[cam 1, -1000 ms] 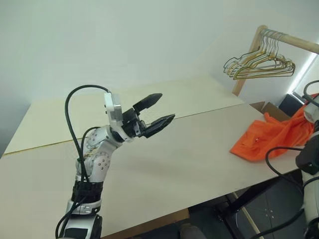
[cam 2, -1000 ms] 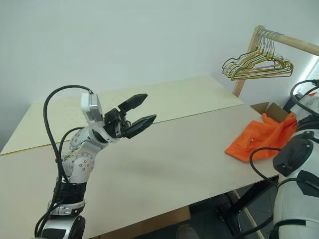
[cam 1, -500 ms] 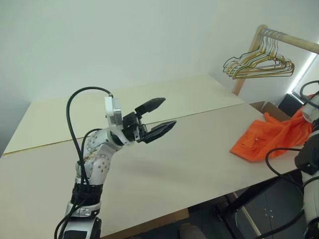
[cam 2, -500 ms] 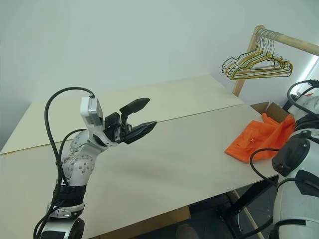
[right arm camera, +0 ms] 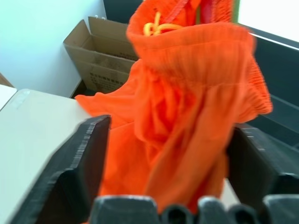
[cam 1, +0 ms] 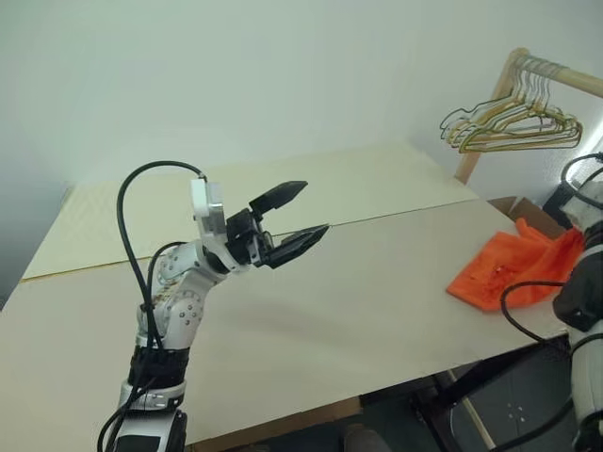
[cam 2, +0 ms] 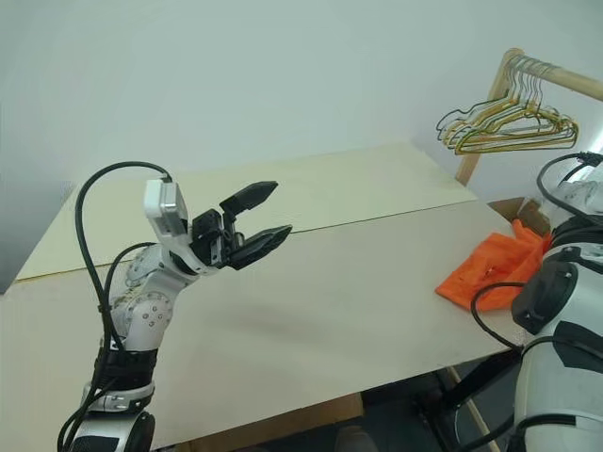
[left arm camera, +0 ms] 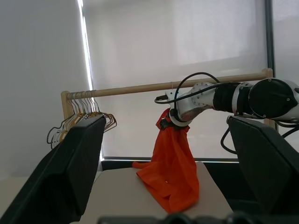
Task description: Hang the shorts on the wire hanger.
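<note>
The bright orange shorts (cam 1: 513,268) lie crumpled at the bench's (cam 1: 330,311) right edge, gathered waistband and yellow drawstring between the right gripper's (right arm camera: 166,154) spread fingers. The left gripper (cam 1: 294,215) hovers open and empty at left.

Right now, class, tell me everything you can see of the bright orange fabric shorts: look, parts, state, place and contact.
The bright orange fabric shorts look soft and crumpled, with a gathered elastic waistband and a yellow drawstring knot at the top. Their lower part lies bunched on the right end of the pale wooden table, near its edge. In the right wrist view the waistband end sits between the right pincer's two wide-spread black fingers. The left wrist view shows that end raised at the right arm's tip, the rest trailing down to the table.
</note>
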You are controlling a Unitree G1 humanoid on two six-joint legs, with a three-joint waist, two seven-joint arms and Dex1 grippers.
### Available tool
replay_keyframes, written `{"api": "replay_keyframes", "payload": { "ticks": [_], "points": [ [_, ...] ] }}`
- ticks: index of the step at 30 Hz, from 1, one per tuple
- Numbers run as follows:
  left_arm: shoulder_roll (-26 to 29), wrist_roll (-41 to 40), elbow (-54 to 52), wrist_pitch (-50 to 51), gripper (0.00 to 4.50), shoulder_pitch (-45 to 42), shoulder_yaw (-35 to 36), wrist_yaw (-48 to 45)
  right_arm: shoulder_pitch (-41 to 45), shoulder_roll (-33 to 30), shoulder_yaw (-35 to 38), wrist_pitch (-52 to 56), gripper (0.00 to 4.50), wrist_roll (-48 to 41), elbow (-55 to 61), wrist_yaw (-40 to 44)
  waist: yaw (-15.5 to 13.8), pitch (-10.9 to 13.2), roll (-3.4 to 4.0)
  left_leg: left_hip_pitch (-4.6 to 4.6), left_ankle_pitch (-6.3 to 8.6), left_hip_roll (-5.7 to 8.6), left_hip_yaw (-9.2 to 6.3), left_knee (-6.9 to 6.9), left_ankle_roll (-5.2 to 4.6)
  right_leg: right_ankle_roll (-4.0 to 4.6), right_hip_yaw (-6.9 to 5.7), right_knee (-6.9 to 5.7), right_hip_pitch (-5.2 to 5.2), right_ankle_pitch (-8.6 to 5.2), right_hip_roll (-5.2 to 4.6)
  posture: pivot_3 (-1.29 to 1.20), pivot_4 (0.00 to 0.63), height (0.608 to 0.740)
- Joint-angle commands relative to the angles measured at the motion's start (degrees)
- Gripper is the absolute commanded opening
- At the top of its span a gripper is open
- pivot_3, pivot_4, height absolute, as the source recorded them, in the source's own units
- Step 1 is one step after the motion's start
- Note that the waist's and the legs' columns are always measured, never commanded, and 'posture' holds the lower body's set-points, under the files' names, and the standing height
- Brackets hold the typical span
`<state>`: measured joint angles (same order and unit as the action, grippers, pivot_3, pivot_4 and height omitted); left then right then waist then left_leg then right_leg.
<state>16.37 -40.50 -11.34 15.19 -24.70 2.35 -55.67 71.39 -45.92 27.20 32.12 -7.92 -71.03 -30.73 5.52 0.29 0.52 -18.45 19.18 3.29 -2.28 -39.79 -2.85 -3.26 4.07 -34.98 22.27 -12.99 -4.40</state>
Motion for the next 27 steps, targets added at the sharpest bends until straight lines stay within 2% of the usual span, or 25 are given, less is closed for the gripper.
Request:
{"api": "replay_keyframes", "payload": {
  "ticks": [1,7,14,18,24,27],
  "points": [
    [0.29,-0.5,-1.72,-0.85,4.5,-0.32,0.89,0.42,1.34,-0.1,-1.99,-2.39,4.48,1.35,1.96,-0.89,-0.2,0.01,0.0,0.0,0.0,0.0,0.0,0.0,0.0,0.0,0.0,0.0,0.01,0.0,0.0,-0.04,0.0,0.74],
    [0.15,-0.17,-1.59,-1.26,4.5,-0.45,0.83,0.6,1.97,-0.03,-5.42,-6.27,4.48,4.35,3.39,-3.05,-1.42,0.18,0.05,-0.03,0.0,0.02,0.01,0.01,0.0,0.0,0.0,0.0,0.06,0.0,-0.01,-0.03,0.0,0.74],
    [0.49,-0.16,-2.21,-1.2,4.5,0.14,0.86,0.9,1.28,0.28,-15.91,-14.27,4.48,14.63,6.41,-6.44,-1.56,0.24,0.08,-0.09,-0.01,0.03,0.04,0.03,0.03,0.01,0.03,-0.01,0.17,0.0,-0.02,-0.02,0.0,0.74],
    [0.5,-0.04,-2.34,-1.38,4.5,0.34,0.93,1.09,1.24,0.24,-18.33,-20.18,4.48,17.1,6.86,-6.74,-1.6,0.26,0.05,-0.09,-0.02,0.02,0.04,0.04,0.05,0.01,0.02,-0.02,0.19,0.0,-0.01,-0.02,0.0,0.74],
    [0.92,0.14,-2.5,-1.67,4.5,0.92,1.35,1.54,1.92,1.06,-23.21,-29.26,4.48,21.23,7.96,-3.56,-1.5,0.28,0.05,-0.09,-0.02,0.04,0.04,0.04,0.05,0.01,0.02,-0.02,0.19,0.0,0.0,-0.01,0.0,0.74],
    [2.02,0.53,-2.77,-1.73,4.5,1.87,2.06,1.84,1.88,2.3,-26.56,-34.53,4.48,22.76,9.25,3.45,-1.28,0.29,0.06,-0.06,-0.03,0.04,0.04,0.04,0.06,0.01,0.03,-0.03,0.2,0.0,0.02,0.0,0.0,0.74]
  ]
}}
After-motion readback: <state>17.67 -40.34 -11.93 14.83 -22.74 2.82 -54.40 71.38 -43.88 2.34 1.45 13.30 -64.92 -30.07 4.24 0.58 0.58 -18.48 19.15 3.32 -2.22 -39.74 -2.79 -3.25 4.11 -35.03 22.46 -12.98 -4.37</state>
